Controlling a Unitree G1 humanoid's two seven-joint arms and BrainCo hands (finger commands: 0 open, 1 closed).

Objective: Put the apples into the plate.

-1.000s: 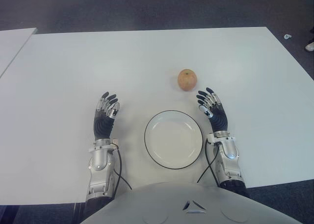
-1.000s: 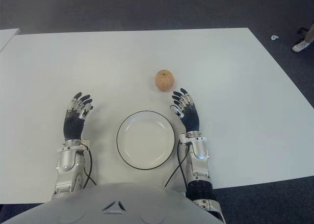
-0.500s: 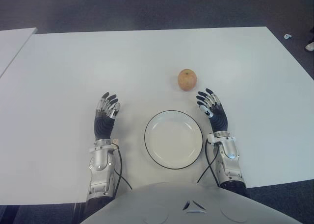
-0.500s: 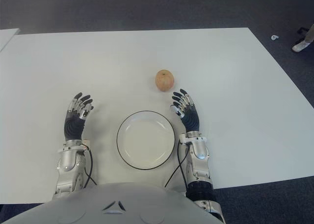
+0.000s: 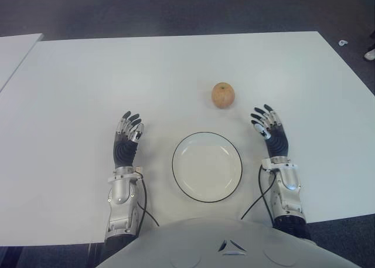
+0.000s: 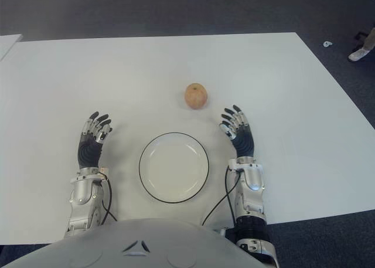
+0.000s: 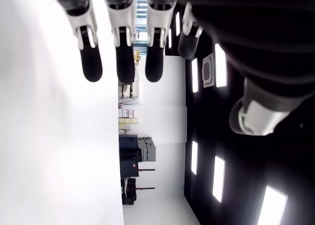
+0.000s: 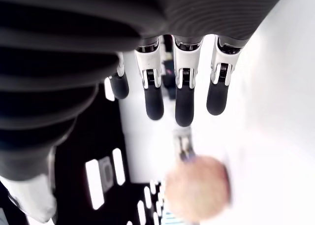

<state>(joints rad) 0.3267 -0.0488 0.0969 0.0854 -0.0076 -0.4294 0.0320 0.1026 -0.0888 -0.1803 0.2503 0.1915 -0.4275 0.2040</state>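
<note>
Round apple (image 5: 223, 95) beyond glossy plate (image 5: 207, 166); left hand (image 5: 125, 142), right hand (image 5: 270, 132) spread, empty.

The apple (image 5: 223, 95) is showing a yellowish-orange skin with a soft reddish blush, lying toward the far side of the white table (image 5: 82, 80). The plate (image 5: 207, 193) near the front edge is showing white with a thin black line running round its rim. The left hand (image 5: 125, 143) and right hand (image 5: 272, 133) are both showing black palms, silver finger segments and black fingertips, with silver-grey wrists trailing black cables. The floor (image 5: 176, 10) beyond the far edge is showing dark grey.
</note>
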